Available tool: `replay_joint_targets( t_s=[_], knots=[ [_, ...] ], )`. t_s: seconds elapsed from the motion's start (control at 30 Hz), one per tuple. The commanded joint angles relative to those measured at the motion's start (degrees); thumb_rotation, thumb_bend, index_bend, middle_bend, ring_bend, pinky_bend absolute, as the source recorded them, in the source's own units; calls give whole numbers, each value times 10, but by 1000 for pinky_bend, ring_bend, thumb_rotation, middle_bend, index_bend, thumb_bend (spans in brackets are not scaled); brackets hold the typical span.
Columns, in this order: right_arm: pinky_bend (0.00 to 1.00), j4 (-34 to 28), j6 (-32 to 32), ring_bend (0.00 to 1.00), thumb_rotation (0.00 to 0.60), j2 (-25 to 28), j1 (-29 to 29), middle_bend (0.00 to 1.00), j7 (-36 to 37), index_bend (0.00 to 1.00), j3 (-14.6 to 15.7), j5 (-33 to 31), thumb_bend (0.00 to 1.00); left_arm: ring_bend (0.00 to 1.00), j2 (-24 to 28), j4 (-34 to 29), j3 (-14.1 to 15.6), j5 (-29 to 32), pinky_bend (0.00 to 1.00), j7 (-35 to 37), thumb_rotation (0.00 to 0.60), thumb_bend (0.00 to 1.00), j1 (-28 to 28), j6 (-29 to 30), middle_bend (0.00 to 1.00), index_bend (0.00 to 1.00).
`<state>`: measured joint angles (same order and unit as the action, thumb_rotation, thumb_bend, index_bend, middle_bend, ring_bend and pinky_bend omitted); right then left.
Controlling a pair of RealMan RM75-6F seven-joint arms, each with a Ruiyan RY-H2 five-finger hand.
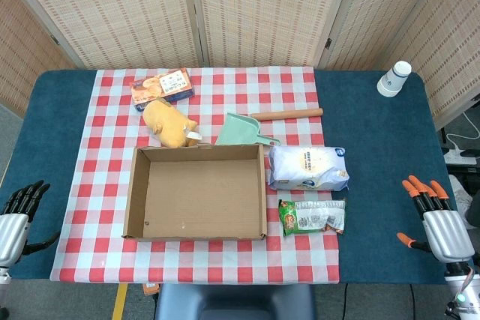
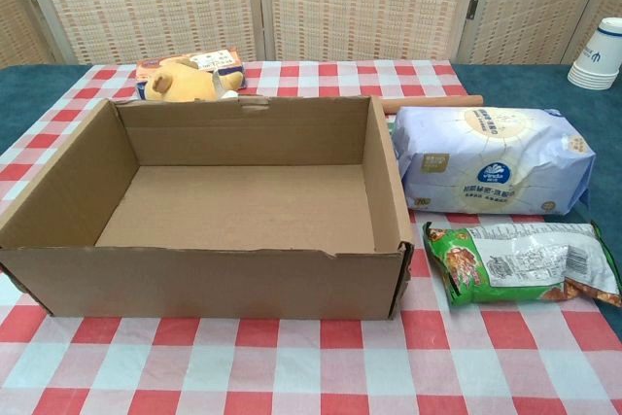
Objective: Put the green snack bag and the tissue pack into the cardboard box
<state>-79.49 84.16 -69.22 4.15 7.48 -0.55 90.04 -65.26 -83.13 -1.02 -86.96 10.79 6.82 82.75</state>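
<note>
On the checked cloth, the cardboard box sits open; tissue pack and green snack bag lie beside its right wall. Left hand and right hand rest spread, holding nothing, at the table's side edges.

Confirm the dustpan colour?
Pale green dustpan with a pale green handle; head view shows it best.

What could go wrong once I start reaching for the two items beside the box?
The tissue pack and green snack bag lie close together, so the right hand may nudge one while grasping the other. The cardboard box wall stands right beside both; a low carry could catch it. The dustpan sits just behind the tissue pack and might get bumped.
</note>
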Motion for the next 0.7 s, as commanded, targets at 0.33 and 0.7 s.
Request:
replay_joint_targets(
  t_s=[0.33, 0.7],
  knots=[
    [23, -12, 8, 0, 600, 5, -2, 0, -8, 45, 4, 8, 0, 0, 0, -1, 1, -6, 76, 1, 600, 204, -1, 4, 0, 0],
    [106, -5, 27, 0, 600, -4, 2, 24, 12, 154, 13, 45, 0, 0, 3, 0, 2, -5, 75, 10, 600, 203, 3, -4, 0, 0]
  ],
)
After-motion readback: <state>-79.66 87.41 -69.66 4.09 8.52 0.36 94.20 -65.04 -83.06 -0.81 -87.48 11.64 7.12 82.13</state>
